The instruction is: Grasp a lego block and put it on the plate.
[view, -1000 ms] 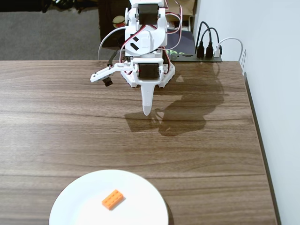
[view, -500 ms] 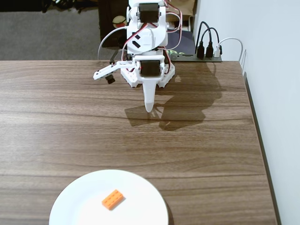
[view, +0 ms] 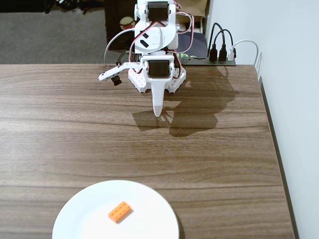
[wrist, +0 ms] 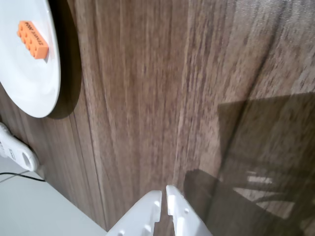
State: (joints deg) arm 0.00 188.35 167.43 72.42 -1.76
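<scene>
Lego block point(view: 120, 211) lies on plate point(view: 79, 219) resting on table.

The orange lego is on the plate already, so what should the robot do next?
Probably nothing more than rest. The lego block already lies on the plate, and the gripper is far from it near the arm's base, its fingers nearly together and empty. I'd just stay parked there.
</scene>
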